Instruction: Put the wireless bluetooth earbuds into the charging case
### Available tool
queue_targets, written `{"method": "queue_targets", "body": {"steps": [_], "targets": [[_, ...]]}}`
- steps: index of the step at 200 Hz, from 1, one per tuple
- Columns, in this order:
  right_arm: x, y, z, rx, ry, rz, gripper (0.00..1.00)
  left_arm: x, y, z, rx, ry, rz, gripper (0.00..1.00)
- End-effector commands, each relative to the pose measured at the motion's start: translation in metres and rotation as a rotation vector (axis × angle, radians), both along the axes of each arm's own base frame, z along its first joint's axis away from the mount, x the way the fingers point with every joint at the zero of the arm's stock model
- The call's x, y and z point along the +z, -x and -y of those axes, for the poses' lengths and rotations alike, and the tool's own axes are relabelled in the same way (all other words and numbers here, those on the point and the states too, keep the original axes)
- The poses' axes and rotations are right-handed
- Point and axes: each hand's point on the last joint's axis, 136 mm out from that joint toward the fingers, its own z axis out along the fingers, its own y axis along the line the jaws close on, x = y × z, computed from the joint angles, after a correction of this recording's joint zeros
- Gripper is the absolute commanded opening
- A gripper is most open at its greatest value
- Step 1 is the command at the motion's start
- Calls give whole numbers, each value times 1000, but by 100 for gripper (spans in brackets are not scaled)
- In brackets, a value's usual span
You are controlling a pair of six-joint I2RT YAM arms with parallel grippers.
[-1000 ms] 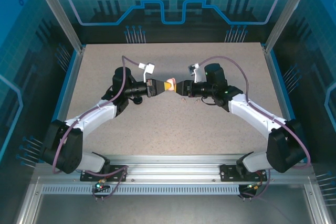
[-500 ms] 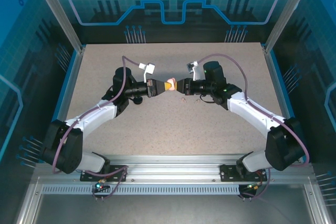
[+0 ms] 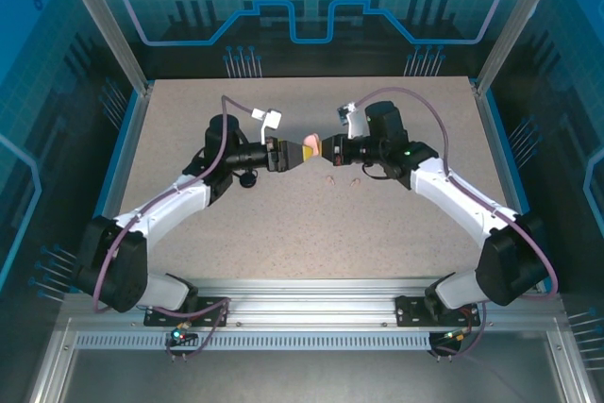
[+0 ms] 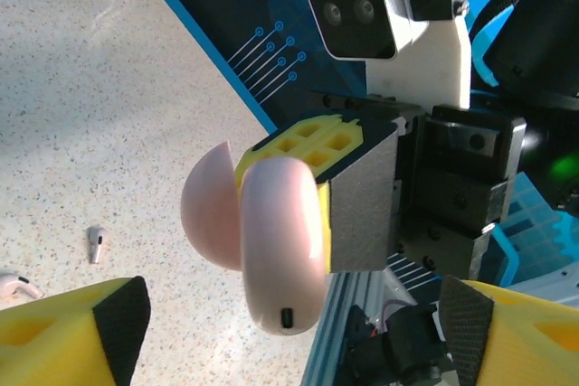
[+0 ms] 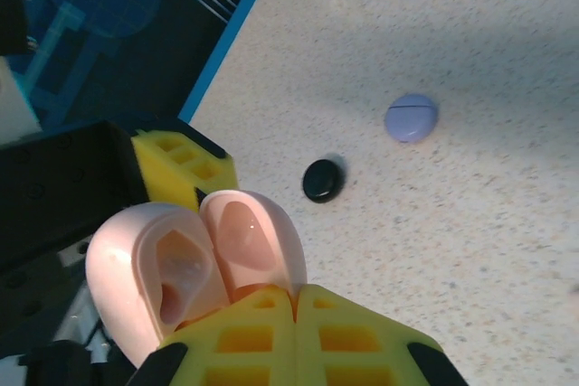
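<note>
Left gripper advanced, right gripper backed off slightly. Your right pinches open pink case; your left spread wide, case just ahead of its fingertips.

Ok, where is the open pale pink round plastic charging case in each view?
Top external: the pink case sits just above frame centre.
Left wrist: the case is centre, slightly low.
Right wrist: the case is lower left.
Shared landmark: the yellow-fingered right gripper clamped on it.
</note>
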Motion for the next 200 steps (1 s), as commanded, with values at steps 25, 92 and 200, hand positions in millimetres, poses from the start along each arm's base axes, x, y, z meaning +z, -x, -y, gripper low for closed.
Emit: {"method": "queue_targets", "body": {"steps": [25, 92, 200], "targets": [[-1, -13, 33, -29, 168, 60, 0, 14, -15, -14, 0, -79, 58, 97], [8, -14, 34, 108, 308, 147, 0, 11, -14, -14, -171, -194, 35, 99], [6, -5, 11, 234, 428, 188, 0, 5, -8, 10, -406, -191, -71, 68]]}}
